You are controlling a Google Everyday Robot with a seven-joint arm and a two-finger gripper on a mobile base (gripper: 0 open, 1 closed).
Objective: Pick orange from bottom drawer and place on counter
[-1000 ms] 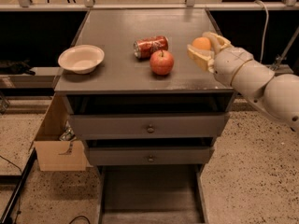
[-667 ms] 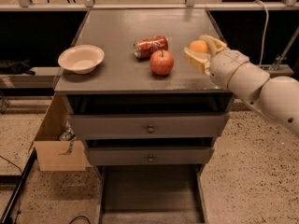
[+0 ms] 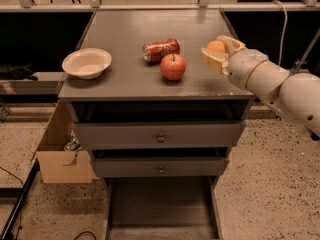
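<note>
The small orange sits between the pale fingers of my gripper, which is shut on it over the right side of the grey counter. I cannot tell whether the orange touches the counter. The white arm reaches in from the right. The bottom drawer is pulled open below, and its dark tray looks empty.
A red apple and a red soda can lying on its side are just left of the gripper. A white bowl is at the counter's left. Two upper drawers with knobs are slightly ajar. A cardboard box stands to the left.
The gripper with the orange has barely moved. Nothing else has moved.
</note>
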